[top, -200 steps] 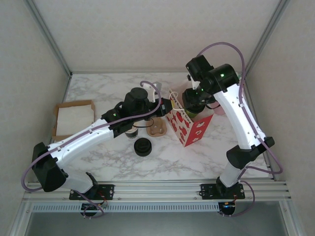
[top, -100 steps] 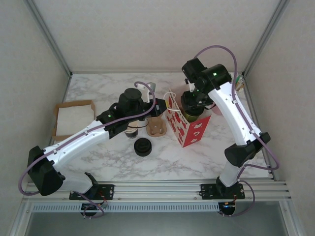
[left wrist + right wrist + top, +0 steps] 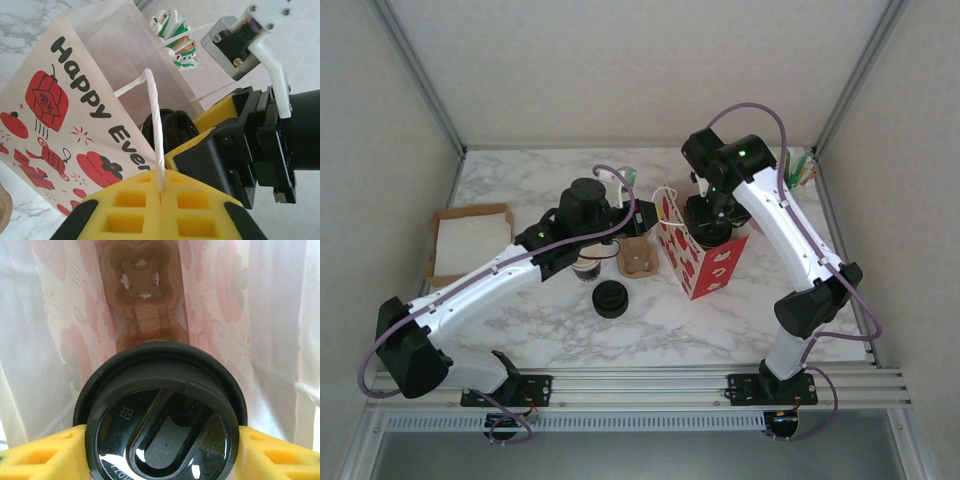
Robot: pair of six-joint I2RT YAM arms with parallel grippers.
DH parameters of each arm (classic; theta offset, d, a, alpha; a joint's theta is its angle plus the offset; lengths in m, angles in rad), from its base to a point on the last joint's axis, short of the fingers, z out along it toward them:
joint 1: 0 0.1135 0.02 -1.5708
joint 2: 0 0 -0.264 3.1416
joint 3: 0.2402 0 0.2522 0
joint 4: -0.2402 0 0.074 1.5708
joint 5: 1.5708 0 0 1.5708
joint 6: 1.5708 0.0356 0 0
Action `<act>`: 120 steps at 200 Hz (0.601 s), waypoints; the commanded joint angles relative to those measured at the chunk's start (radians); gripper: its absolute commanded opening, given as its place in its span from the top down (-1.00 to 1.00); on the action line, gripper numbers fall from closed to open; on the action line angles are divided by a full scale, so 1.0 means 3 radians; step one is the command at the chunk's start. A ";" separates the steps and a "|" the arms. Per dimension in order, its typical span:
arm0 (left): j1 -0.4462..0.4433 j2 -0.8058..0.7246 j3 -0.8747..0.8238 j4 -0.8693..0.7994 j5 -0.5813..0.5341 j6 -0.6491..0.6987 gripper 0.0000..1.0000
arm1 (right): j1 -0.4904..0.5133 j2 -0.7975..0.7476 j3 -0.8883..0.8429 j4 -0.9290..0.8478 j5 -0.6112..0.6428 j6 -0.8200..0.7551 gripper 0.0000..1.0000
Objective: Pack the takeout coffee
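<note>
Right gripper (image 3: 160, 460) clamps the coffee (image 3: 162, 390) by its sides, lid up, just inside the bag (image 3: 60, 85) mouth. Left gripper (image 3: 160, 200) pinches the handle (image 3: 152, 110) tight. Looks like the lowering step — next, straight down to the bottom, then let go gently.

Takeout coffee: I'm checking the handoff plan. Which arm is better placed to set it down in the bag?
Right. The right gripper grips the takeout coffee between the bag's walls; the left gripper is shut on the handle.
</note>
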 commanded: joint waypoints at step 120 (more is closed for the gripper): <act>0.0064 -0.0123 -0.0081 0.0037 0.0053 0.0119 1.00 | -0.0119 -0.0024 0.0018 -0.0241 -0.0001 -0.0021 -0.31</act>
